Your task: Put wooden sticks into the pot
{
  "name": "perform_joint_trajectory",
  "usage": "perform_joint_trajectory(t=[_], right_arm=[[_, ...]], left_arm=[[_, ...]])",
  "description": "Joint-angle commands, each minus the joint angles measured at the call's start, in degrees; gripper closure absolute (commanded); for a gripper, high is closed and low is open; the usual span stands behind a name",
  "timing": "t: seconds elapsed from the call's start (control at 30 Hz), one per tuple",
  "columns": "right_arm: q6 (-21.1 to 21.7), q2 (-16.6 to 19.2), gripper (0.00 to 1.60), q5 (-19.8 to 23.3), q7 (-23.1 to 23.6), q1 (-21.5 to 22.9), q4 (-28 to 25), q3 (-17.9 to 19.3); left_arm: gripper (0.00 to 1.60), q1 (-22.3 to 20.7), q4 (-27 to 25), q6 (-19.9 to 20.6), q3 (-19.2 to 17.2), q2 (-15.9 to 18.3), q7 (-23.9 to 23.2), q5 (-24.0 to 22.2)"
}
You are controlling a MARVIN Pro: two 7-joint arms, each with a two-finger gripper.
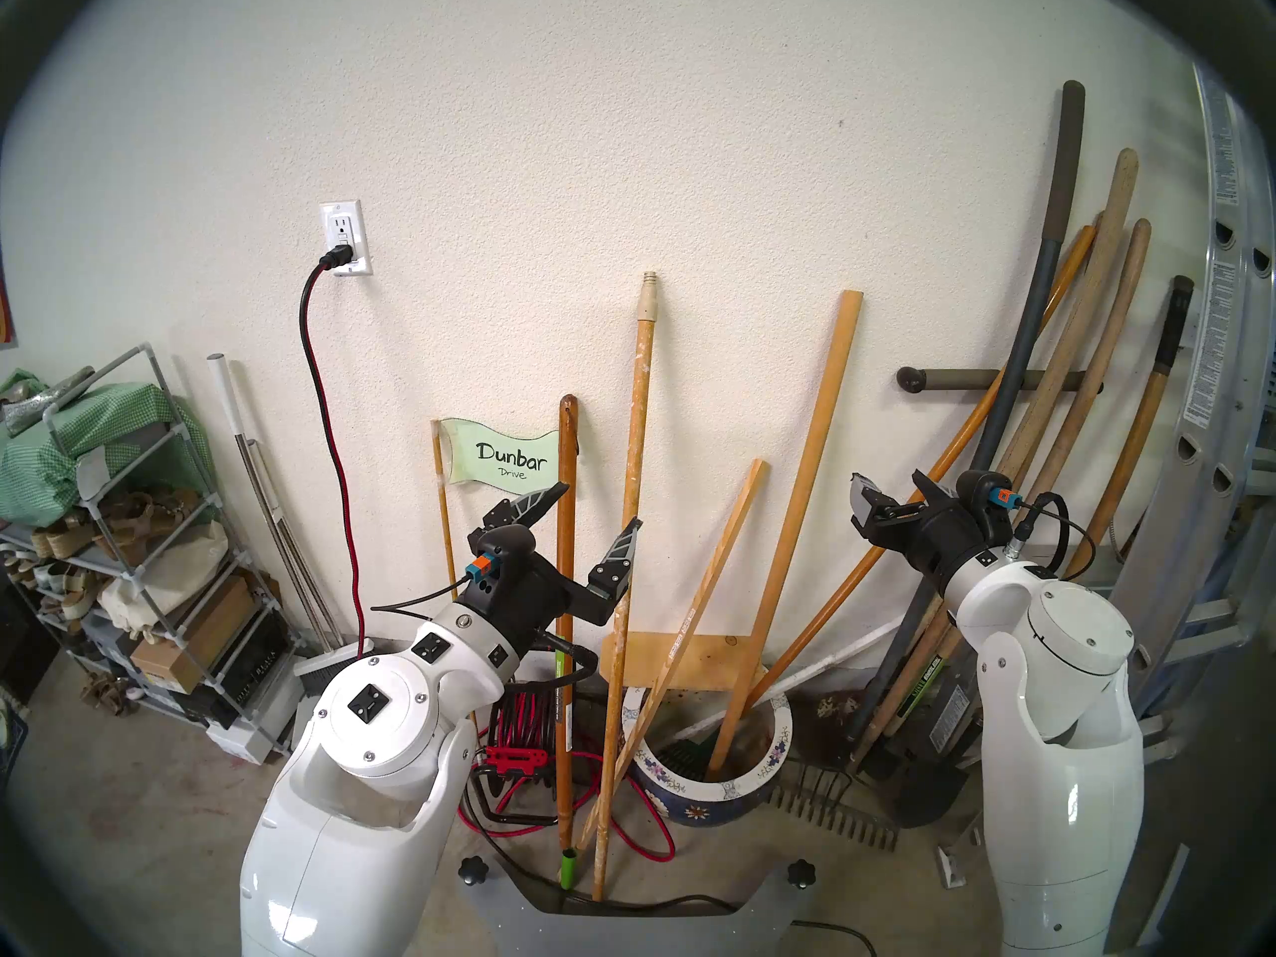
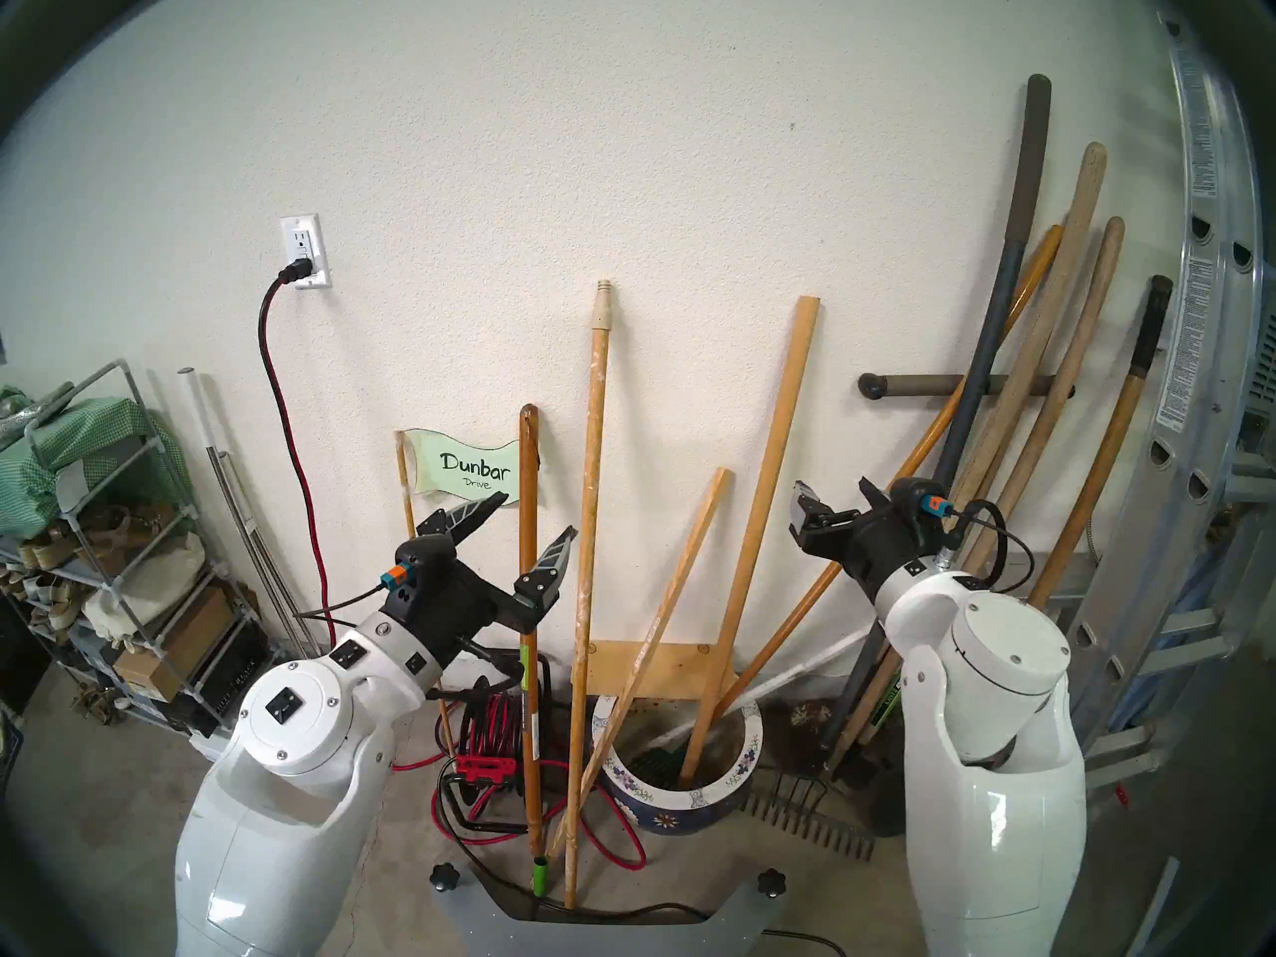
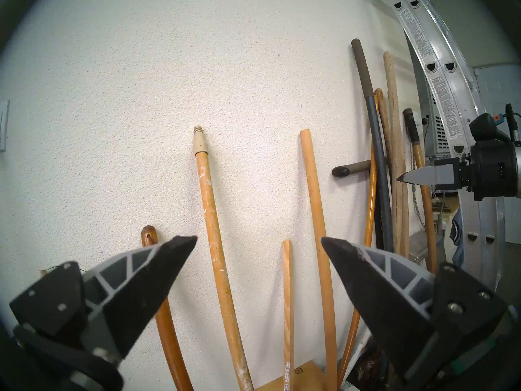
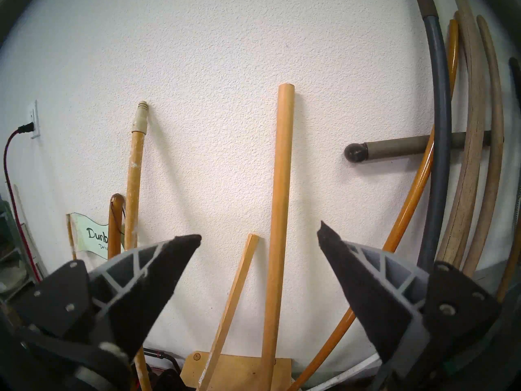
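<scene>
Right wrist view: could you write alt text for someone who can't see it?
An open gripper faces a white wall, holding nothing. Between its fingers a thick dowel and a thin slat lean; a paint-flecked handle stands left, garden-tool handles right.

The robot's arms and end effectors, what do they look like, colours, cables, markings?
Both arms have glossy white rounded shells with round joint caps bearing small black square marks. Each wrist is black, with an orange-and-teal connector and a thin black cable looping back. The left end effector and right end effector each carry two pointed dark fingers with grey triangular ribbing and rough black pads.
</scene>
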Motion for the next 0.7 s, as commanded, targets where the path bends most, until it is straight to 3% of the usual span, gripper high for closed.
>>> perform_joint_trajectory(t=[0.0, 0.27, 0.67], right_arm=[[0.1, 0.4, 0.0, 0.0, 0.4, 0.0, -0.5, -0.2], [-0.7, 0.6, 0.0, -0.5, 1.7, -0.3, 1.2, -3.4], [-1.2, 1.2, 0.0, 1.3, 5.6, 5.1, 9.9, -6.8]], left_arm=[[0.0, 0.0, 0.0, 0.0, 0.0, 0.0, 0.0, 0.0], [0.0, 0.0, 0.0, 0.0, 0.0, 0.0, 0.0, 0.0], [0.0, 0.0, 0.0, 0.0, 0.0, 0.0, 0.0, 0.0]])
